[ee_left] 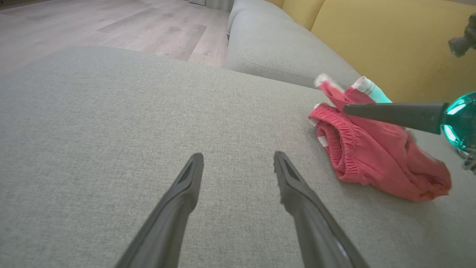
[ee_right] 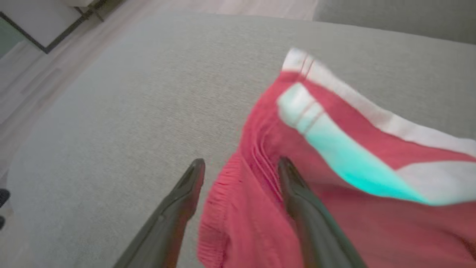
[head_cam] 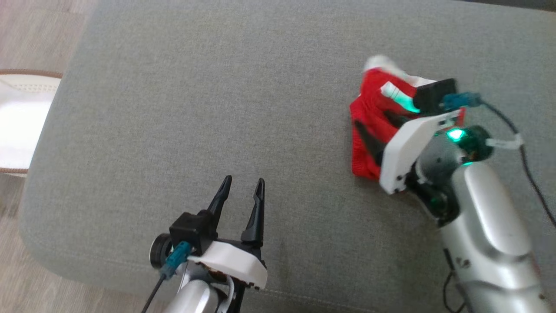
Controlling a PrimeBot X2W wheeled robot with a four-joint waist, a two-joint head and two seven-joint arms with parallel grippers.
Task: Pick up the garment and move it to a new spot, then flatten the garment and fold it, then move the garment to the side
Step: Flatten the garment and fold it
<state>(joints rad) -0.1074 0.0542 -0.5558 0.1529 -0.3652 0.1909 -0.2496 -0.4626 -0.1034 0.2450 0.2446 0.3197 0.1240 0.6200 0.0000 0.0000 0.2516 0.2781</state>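
The garment (head_cam: 369,102) is a red piece with white stripes, crumpled in a heap on the grey sofa cushion (head_cam: 217,87) at the right. My right gripper (head_cam: 375,126) hangs just over it with its jaws open. In the right wrist view the right gripper (ee_right: 241,165) straddles the elastic edge of the garment (ee_right: 353,219), one finger over the cloth and the other over bare cushion. My left gripper (head_cam: 243,180) is open over the cushion's near edge, well left of the garment (ee_left: 372,156). Nothing lies between the left gripper's (ee_left: 238,156) fingers.
A yellow back cushion (ee_left: 390,44) rises behind the garment, with a second grey seat cushion (ee_left: 279,48) beyond. Wooden floor (ee_left: 111,22) lies past the cushion's edge. A white object with a brown rim (head_cam: 17,121) stands on the floor at the left.
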